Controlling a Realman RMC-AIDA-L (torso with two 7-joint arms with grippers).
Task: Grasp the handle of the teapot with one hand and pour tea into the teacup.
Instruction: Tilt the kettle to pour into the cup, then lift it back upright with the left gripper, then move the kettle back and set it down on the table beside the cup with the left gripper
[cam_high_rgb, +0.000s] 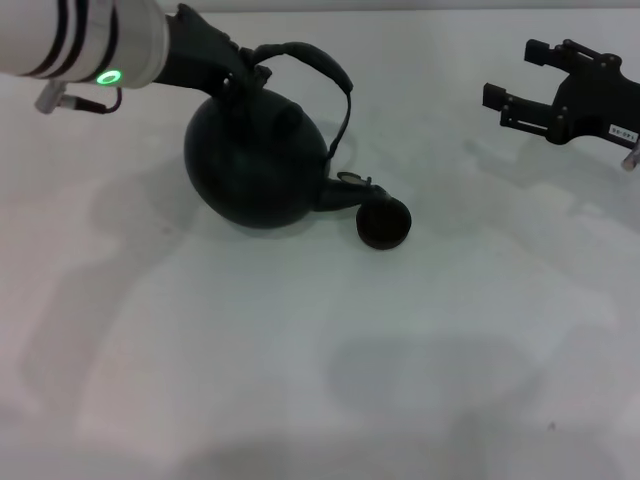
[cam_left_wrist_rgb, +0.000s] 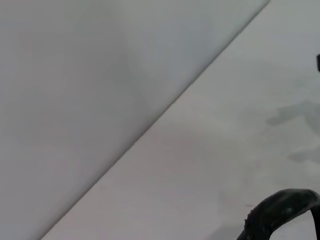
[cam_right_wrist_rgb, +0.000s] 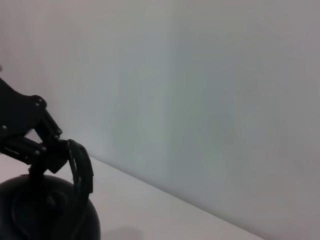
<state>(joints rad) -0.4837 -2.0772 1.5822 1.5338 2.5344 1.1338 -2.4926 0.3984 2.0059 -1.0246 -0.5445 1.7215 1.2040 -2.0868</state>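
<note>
Black teapot (cam_high_rgb: 255, 165) handle (cam_high_rgb: 318, 62) held in left tool (cam_high_rgb: 237, 72), grip closed.

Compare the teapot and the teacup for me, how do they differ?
The teapot is far larger than the teacup. The teapot is a round pot with an arched handle and a spout; the teacup is a small handleless cup. The teapot is tipped with its spout over the teacup's rim and held by the left hand, while the teacup stands free on the table. Both are black.
</note>
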